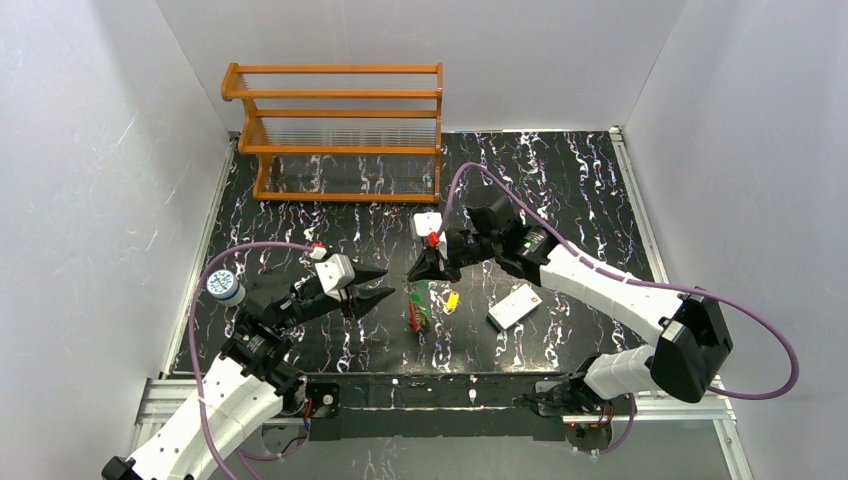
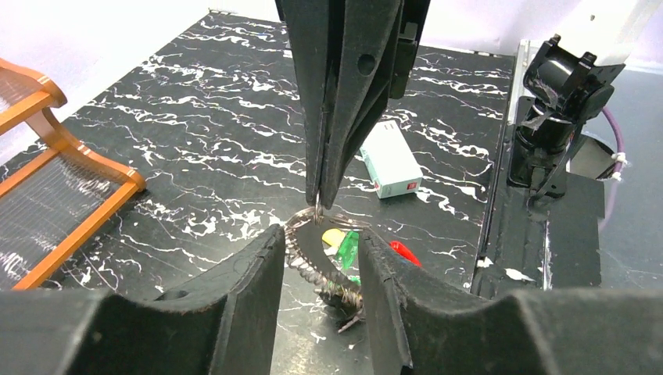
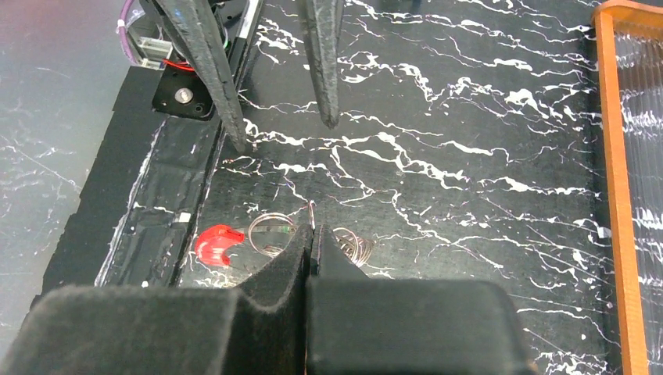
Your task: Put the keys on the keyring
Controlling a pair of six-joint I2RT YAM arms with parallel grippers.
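Observation:
The keyring (image 2: 306,256) is a thin metal wire loop with a coiled stretch and a red plastic section (image 2: 403,251). My right gripper (image 2: 320,199) reaches in from the right and is shut on its top wire (image 3: 312,212). A green-headed key (image 2: 348,250) and a yellow-headed key (image 2: 335,235) lie by the loop; whether they are on it I cannot tell. My left gripper (image 2: 322,234) is high over the table with its jaws apart on either side of the coil and the green key. From above, the left gripper (image 1: 385,284) faces the right gripper (image 1: 415,272) over the keys (image 1: 421,295).
A small white box with a red mark (image 1: 513,305) lies right of the keys. A wooden rack (image 1: 340,130) stands at the back left. The yellow key (image 1: 452,300) sits between the box and the ring. White walls close in the black marbled table (image 1: 580,190).

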